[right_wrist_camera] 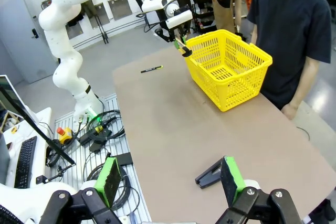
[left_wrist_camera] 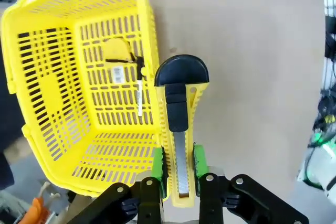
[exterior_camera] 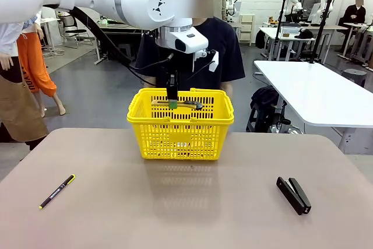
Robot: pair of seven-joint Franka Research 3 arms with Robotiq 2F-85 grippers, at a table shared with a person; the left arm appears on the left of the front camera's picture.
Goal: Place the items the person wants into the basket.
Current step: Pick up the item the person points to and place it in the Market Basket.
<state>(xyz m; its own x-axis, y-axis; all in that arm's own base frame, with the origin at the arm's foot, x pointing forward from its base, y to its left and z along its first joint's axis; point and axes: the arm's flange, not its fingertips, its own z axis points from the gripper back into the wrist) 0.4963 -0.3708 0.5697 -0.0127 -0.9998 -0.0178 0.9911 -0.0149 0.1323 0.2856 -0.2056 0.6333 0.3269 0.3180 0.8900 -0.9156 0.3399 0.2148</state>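
While the left gripper point(left_wrist_camera: 177, 169) hangs over the near rim of the basket point(exterior_camera: 180, 135), its green pads are clamped on the yellow utility knife point(left_wrist_camera: 180, 124), black slider facing the wrist camera, black rounded end pointing away. In the front view the knife point(exterior_camera: 185, 104) sits level with the basket's top edge, held crosswise above the opening. On the basket floor lie the tape measure point(left_wrist_camera: 119, 56), with a white label whose print is too small to read, and the slim white marker point(left_wrist_camera: 139, 94), black cap toward the tape measure and just beside it. The person point(right_wrist_camera: 294, 35) in a dark T-shirt stands at the far side of the table point(exterior_camera: 186, 214), right behind the basket. Right gripper point(right_wrist_camera: 170, 182) hovers high above the table, jaws spread wide, nothing between them. Black stapler point(exterior_camera: 294, 195) lies on the robot's right side of the table, black pen with yellow tip point(exterior_camera: 56, 191) on the left, both well apart from the basket. No brand writing legible on either.
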